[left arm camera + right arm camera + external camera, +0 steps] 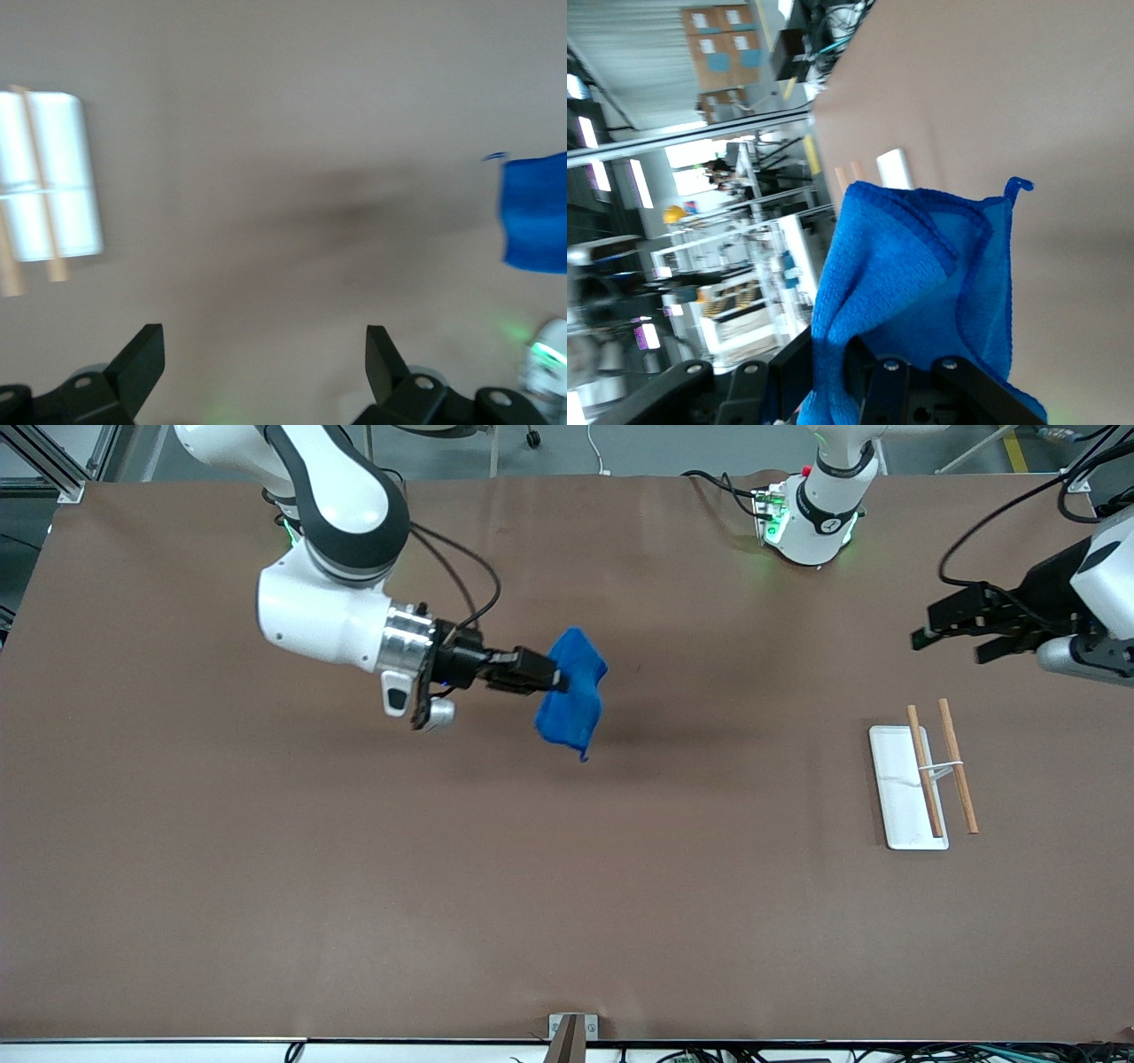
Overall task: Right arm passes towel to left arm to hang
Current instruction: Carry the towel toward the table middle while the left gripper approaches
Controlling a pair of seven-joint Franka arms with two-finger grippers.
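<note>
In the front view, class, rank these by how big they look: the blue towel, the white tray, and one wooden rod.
1. White tray and blue towel: look about alike; the towel hangs crumpled from the right claw, raised toward the camera, so unranked.
2. Wooden rod: as long as the tray, far thinner, smallest.

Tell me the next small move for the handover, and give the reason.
Probably bring the left gripper toward the towel, fingers open. The right gripper holds the towel up over the middle of the table, its free part hanging clear below. The left gripper is open and empty, over the table's end by the rack, well apart from the towel.
</note>
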